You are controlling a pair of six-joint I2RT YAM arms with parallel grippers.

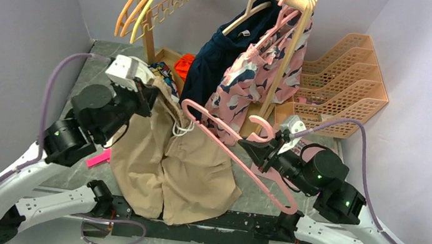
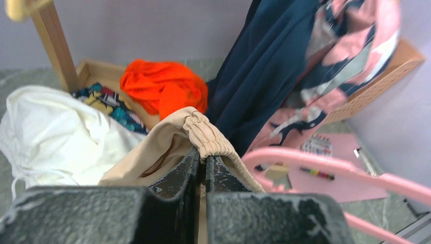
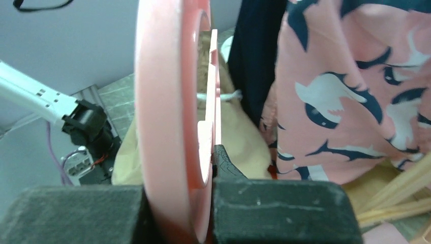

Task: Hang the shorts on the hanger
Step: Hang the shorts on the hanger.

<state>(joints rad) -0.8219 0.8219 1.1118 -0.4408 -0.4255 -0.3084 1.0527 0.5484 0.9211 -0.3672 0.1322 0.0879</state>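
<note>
The tan shorts (image 1: pixel 177 161) hang from their gathered waistband and drape down onto the table in the top view. My left gripper (image 1: pixel 148 97) is shut on that waistband, holding it lifted. In the left wrist view the elastic band (image 2: pixel 206 131) folds over the closed gripper (image 2: pixel 203 158). The pink hanger (image 1: pixel 240 157) is held slanted just right of the shorts, its left end up beside the waistband and drawstring. My right gripper (image 1: pixel 262 151) is shut on it. In the right wrist view the hanger (image 3: pixel 167 101) fills the gap of the gripper (image 3: pixel 206 157), with the shorts (image 3: pixel 239 134) behind.
A wooden rack (image 1: pixel 287 62) at the back carries a navy garment (image 1: pixel 215 59), a pink patterned garment (image 1: pixel 264 71), and orange and yellow hangers (image 1: pixel 154 0). An orange file tray (image 1: pixel 345 76) stands back right. White cloth (image 2: pixel 51 137) and orange cloth (image 2: pixel 162 86) lie by the rack's base.
</note>
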